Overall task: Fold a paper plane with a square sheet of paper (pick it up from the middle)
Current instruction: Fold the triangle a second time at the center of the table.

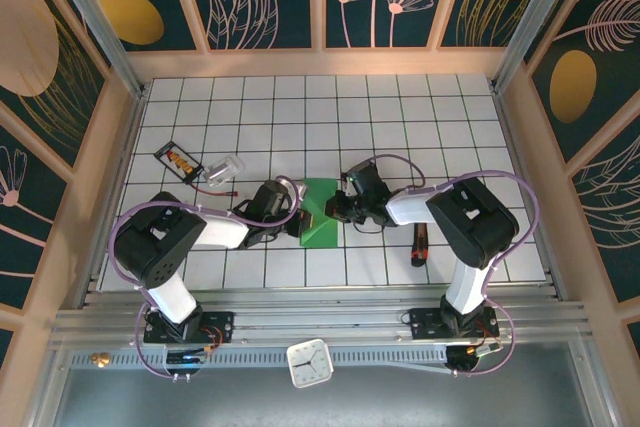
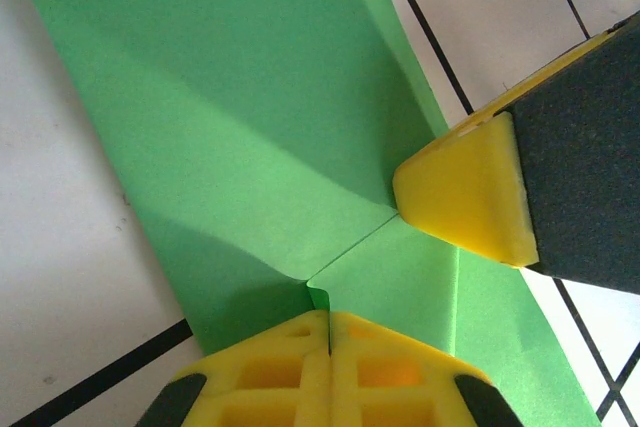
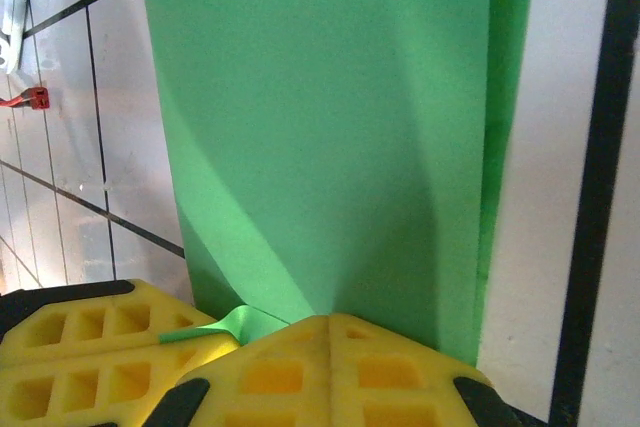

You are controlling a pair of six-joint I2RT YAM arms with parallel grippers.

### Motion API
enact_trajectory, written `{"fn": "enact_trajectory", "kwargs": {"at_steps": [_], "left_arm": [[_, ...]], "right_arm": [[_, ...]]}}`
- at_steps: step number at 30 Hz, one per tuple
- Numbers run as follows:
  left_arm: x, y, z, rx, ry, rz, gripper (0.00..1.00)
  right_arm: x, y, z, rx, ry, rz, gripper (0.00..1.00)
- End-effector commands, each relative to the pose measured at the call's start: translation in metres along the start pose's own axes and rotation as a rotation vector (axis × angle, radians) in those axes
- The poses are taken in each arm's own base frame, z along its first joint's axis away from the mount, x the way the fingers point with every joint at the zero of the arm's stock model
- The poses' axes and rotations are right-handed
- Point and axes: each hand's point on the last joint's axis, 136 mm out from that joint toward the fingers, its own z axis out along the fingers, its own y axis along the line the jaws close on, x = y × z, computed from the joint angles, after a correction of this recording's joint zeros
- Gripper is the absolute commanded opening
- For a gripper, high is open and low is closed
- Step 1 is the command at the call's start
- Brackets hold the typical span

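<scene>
**Creased sheet at the table's middle, both grippers shut down on it**

The table point(image 1: 400, 117) is seen tiled and walled on three sides, with bare tiles to spare toward its far edge and less room toward its near edge, where the arms are bolted. The sheet point(image 1: 320, 229), creased into a narrower green shape, is found at the table's middle. It is judged featherlight, limp and easily crumpled, so it is best taken along a folded edge and pressed flat rather than tugged. The left gripper point(image 2: 329, 332) is closed tight, tips on the sheet's edge toward the table's left. The right gripper point(image 3: 328, 335) is closed likewise on the side toward the table's right. A ply is pinched in the left one; whether one is pinched in the right cannot be told. A tool point(image 1: 419, 245) is seen right of the table's middle.
</scene>
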Motion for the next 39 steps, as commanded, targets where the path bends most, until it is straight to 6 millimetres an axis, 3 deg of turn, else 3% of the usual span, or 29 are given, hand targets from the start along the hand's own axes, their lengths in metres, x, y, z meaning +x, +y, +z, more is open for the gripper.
{"fn": "enact_trajectory", "kwargs": {"at_steps": [1, 11, 17, 20, 26, 34, 39], "left_arm": [[0.050, 0.032, -0.002, -0.125, 0.167, -0.044, 0.00], [0.021, 0.019, -0.016, -0.118, 0.080, -0.063, 0.30], [0.003, -0.001, -0.033, -0.050, 0.013, -0.107, 0.39], [-0.006, -0.020, -0.046, 0.043, -0.030, -0.148, 0.35], [-0.022, -0.053, -0.058, 0.209, -0.069, -0.204, 0.00], [-0.029, -0.069, -0.042, 0.279, -0.027, -0.226, 0.00], [-0.024, -0.066, -0.031, 0.245, -0.001, -0.224, 0.00]], "right_arm": [[0.010, -0.027, 0.004, 0.063, 0.018, 0.008, 0.00], [0.021, -0.040, 0.004, 0.089, 0.041, 0.023, 0.00], [0.022, -0.041, 0.005, 0.091, 0.044, 0.026, 0.00], [0.023, -0.042, 0.006, 0.093, 0.048, 0.030, 0.00], [0.023, -0.042, 0.006, 0.092, 0.051, 0.033, 0.00], [0.023, -0.043, 0.006, 0.093, 0.051, 0.038, 0.00], [0.022, -0.042, 0.006, 0.092, 0.047, 0.033, 0.00]]}}
